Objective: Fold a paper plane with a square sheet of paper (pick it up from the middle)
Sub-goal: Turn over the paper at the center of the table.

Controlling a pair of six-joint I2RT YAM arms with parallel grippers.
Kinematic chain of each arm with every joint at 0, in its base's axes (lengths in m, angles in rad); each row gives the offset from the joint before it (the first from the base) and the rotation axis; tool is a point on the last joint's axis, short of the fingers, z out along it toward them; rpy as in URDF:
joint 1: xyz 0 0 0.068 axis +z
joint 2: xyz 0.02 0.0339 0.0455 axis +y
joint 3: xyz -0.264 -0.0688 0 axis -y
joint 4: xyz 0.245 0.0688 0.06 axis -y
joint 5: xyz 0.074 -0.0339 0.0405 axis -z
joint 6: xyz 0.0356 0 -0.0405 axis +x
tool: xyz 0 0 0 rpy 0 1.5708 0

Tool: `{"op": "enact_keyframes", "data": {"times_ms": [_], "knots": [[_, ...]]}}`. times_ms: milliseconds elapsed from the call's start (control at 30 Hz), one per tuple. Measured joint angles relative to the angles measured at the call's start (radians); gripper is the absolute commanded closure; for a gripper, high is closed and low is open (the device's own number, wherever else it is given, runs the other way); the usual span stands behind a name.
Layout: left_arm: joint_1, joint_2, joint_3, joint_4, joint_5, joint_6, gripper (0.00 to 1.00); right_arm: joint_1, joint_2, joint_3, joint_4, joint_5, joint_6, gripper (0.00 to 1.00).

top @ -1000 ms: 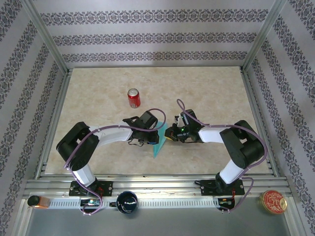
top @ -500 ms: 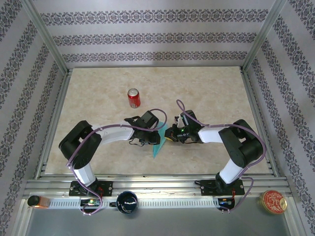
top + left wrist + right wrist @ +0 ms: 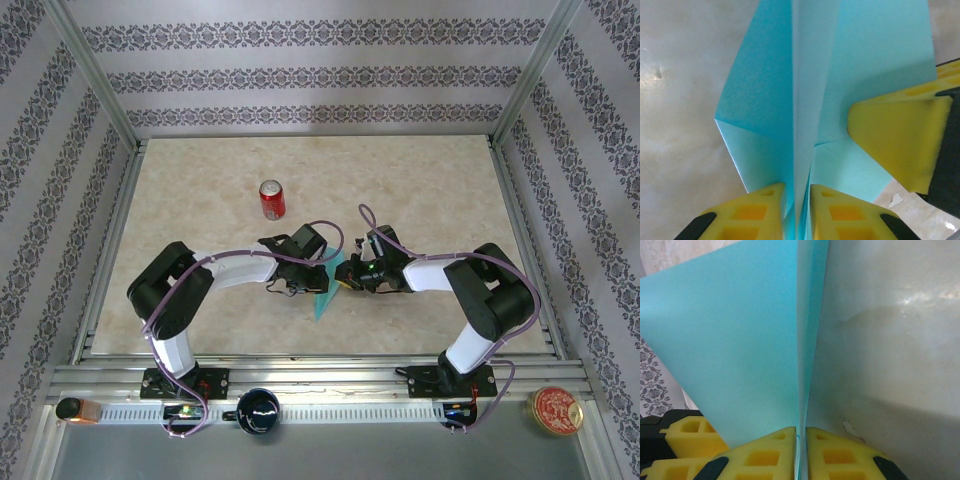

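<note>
Turquoise and creased down its middle, the paper plane (image 3: 323, 297) sits between the two grippers, toward the near side of the beige table (image 3: 430, 180), its tip pointing at the near edge. The left gripper (image 3: 321, 268) straddles the raised centre fold from the left; in its wrist view the yellow fingers (image 3: 757, 212) stand slightly apart around the fold (image 3: 765, 100). The right gripper (image 3: 346, 278) nips the same fold from the right, pads (image 3: 840, 455) closed on the thin paper edge (image 3: 740, 340). A red can (image 3: 272, 199) stands well apart, farther back and left.
</note>
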Motion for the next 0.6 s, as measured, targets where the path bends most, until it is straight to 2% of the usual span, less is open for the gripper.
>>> {"op": "enact_keyframes", "data": {"times_ms": [367,600], "knots": [[0.0,0.006,0.018,-0.02,0.004,0.003,0.83,0.0,0.0,-0.018,0.008,0.0,0.0,0.92],[0.0,0.006,0.007,0.0,0.056,-0.012,0.8,0.0,0.0,-0.018,0.01,0.003,0.0,0.94]]}}
